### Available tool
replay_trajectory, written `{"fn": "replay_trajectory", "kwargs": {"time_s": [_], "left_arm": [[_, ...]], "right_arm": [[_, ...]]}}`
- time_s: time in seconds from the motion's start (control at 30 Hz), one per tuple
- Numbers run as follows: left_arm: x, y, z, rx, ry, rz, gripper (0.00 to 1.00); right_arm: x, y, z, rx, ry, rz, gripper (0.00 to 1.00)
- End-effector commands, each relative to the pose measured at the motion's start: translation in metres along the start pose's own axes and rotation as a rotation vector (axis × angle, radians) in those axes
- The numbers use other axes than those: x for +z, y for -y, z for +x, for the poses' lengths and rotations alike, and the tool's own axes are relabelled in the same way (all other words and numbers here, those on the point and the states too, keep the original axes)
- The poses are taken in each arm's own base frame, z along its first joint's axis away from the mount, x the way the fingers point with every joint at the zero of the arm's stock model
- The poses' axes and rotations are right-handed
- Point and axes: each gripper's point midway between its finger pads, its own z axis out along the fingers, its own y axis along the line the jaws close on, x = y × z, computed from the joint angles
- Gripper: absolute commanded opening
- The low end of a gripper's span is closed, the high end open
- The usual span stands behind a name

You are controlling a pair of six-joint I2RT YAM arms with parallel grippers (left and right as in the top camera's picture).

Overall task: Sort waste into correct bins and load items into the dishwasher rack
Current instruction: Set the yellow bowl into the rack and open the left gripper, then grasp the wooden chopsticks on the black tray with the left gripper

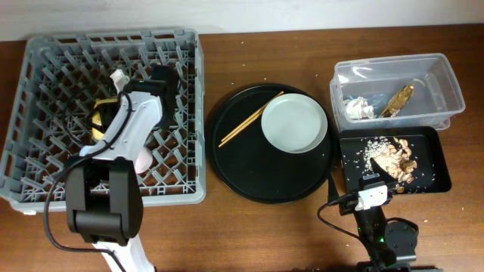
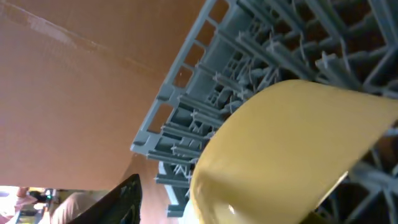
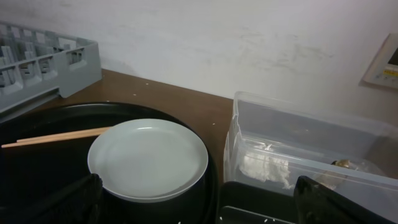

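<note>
The plate (image 1: 295, 123) and chopsticks (image 1: 250, 119) lie on the round black tray (image 1: 249, 180) (rack (image 1: 53, 75) to its left).

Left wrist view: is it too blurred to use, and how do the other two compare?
Left wrist: the bowl looms close and soft, the rack behind it smeared. Overhead: sharp, evenly lit, slight sheen on the tub. Right wrist: plate crisp, the fingers dark and blurred at the bottom corners.

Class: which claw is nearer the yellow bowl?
Left. The left claw is at the yellow bowl over the rack; the right claw is far off, by the rectangular black tray.
</note>
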Motion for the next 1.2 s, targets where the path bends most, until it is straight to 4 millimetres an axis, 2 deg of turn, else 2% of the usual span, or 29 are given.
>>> {"fn": "replay_trajectory", "kwargs": {"time_s": [0.0,0.03,0.1,0.17,0.2,0.23,0.27,0.33,0.37,0.4,0.47,0.6,0.63,0.73,0.8,0.87,0.93,1.03,1.17], "left_arm": [[-0.049,-0.001,-0.016,-0.079,-0.041,0.269,0.74],[-0.07,0.004,-0.021,-0.098,-0.063,0.414,0.75],[-0.143,0.032,-0.039,-0.052,-0.054,0.876,0.75],[-0.219,0.067,-0.047,0.096,0.059,1.271,0.7],[-0.231,0.076,-0.046,0.139,0.091,1.322,0.68],[-0.244,0.094,-0.041,0.243,0.155,1.341,0.63],[-0.251,0.125,-0.029,0.379,0.2,1.342,0.59],[-0.246,0.174,-0.006,0.527,0.2,1.332,0.53],[-0.244,0.188,0.001,0.552,0.187,1.329,0.52],[-0.241,0.213,0.012,0.582,0.167,1.33,0.49],[-0.242,0.234,0.021,0.602,0.168,1.333,0.48],[-0.26,0.265,0.041,0.743,0.27,1.332,0.47],[-0.254,0.272,0.043,0.75,0.283,1.278,0.43],[-0.244,0.286,0.056,0.78,0.255,1.252,0.39],[-0.244,0.288,0.057,0.782,0.253,1.251,0.38],[-0.243,0.286,0.058,0.785,0.244,1.25,0.34],[-0.25,0.272,0.055,0.767,0.211,1.253,0.34],[-0.268,0.25,0.035,0.746,0.234,1.279,0.4],[-0.261,0.27,0.038,0.773,0.263,1.266,0.4]], "right_arm": [[0.0,0.0,0.003,-0.002,-0.002,0.0,0.99],[0.0,0.0,0.003,-0.002,-0.002,0.0,0.98],[0.0,0.0,0.003,-0.002,-0.002,0.0,0.98],[0.0,0.0,0.003,-0.002,-0.002,0.0,0.99],[0.0,0.0,0.003,-0.002,-0.002,0.0,0.99],[0.0,0.0,0.003,-0.002,-0.002,-0.001,0.98],[0.0,0.0,0.003,-0.002,-0.002,0.0,0.98],[0.0,0.0,0.003,-0.002,-0.002,0.0,0.98],[0.0,0.0,0.003,-0.002,-0.002,0.0,0.99],[0.0,0.0,0.003,-0.002,-0.002,-0.001,0.98],[0.0,0.0,0.003,-0.002,-0.002,0.0,0.98],[0.0,0.0,0.003,-0.002,-0.002,-0.001,0.98],[0.0,0.0,0.003,-0.002,-0.002,-0.001,0.98],[0.0,0.0,0.003,-0.002,-0.002,0.0,0.98],[0.0,0.0,0.003,-0.002,-0.002,0.0,0.99],[0.0,0.0,0.003,-0.002,-0.002,0.0,0.98],[0.0,0.0,0.003,-0.002,-0.002,0.0,0.98],[0.0,0.0,0.003,-0.002,-0.002,0.0,0.99],[0.0,0.0,0.003,-0.002,-0.002,-0.001,0.99]]}}
